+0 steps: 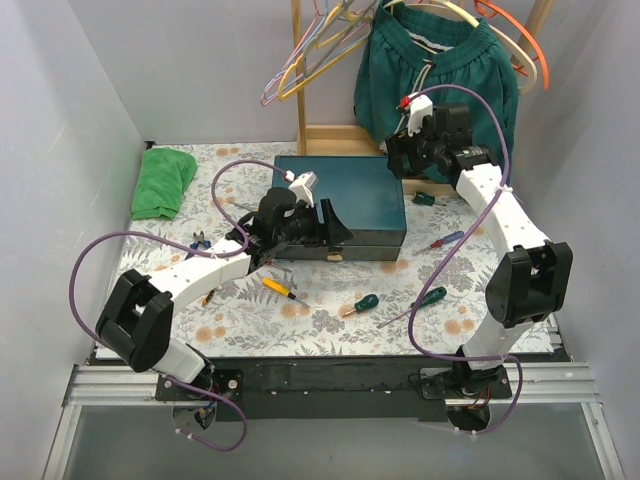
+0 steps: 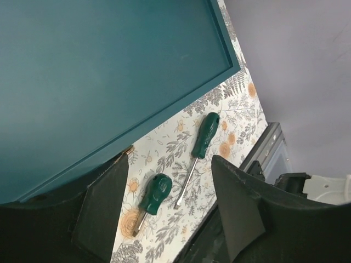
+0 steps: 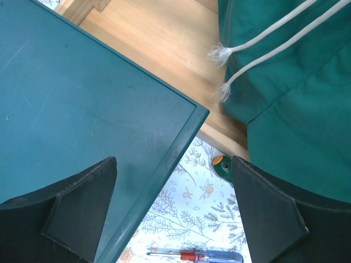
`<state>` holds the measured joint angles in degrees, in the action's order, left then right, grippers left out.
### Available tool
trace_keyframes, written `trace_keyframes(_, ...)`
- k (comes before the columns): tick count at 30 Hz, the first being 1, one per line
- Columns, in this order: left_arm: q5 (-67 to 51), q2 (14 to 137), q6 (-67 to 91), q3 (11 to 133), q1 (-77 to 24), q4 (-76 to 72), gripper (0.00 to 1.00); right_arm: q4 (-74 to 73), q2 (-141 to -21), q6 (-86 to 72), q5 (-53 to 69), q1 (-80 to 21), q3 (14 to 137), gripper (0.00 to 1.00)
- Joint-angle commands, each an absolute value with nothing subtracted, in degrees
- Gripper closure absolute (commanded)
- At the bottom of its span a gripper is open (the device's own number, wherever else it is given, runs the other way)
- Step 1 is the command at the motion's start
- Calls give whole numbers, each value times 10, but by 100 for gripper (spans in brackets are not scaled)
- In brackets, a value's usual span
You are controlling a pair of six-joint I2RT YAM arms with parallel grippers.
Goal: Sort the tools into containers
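The dark teal box [image 1: 340, 198] stands mid-table with its drawers shut; one brass pull [image 1: 335, 257] shows at the front. My left gripper [image 1: 335, 225] is open and empty at the box's front edge. In its wrist view [image 2: 171, 213] a stubby green screwdriver [image 2: 153, 194] and a long green screwdriver [image 2: 204, 137] lie on the cloth below. My right gripper [image 1: 398, 160] is open and empty over the box's back right corner [image 3: 175, 219]. A blue-red screwdriver [image 3: 203, 255] and a green handle with an orange end [image 3: 222, 166] lie below it. A yellow screwdriver [image 1: 283, 289] and pliers [image 1: 203, 240] lie at the front left.
A folded green cloth [image 1: 162, 180] lies at the back left. A wooden rack [image 1: 340, 135] with coloured hangers [image 1: 320, 40] and a green garment [image 1: 440, 75] stands behind the box. Grey walls close both sides.
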<state>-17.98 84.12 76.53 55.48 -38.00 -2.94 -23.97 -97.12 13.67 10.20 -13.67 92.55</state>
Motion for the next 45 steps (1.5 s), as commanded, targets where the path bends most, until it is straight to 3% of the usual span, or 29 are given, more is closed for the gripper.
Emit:
trace_keyframes(1, -174, 851, 683, 598, -413, -38, 38, -224, -943, 137, 98, -138, 916, 8)
trace_keyframes(6, -211, 817, 549, 596, -446, -4, 36, -224, -937, 155, 98, -137, 909, 7)
trace_keyframes(13, -259, 824, 226, 664, -449, 152, 32, -225, -931, 164, 97, -137, 904, 6)
trace_keyframes(20, -219, 761, 29, 562, -466, 99, 30, -214, -918, 186, 84, -137, 893, 6)
trace_keyframes(28, -156, 730, 2, 484, -488, 4, 29, -203, -899, 213, 42, -137, 917, 5)
trace_keyframes(45, -109, 790, -12, 479, -492, -50, 27, -194, -874, 213, 46, -137, 859, 4)
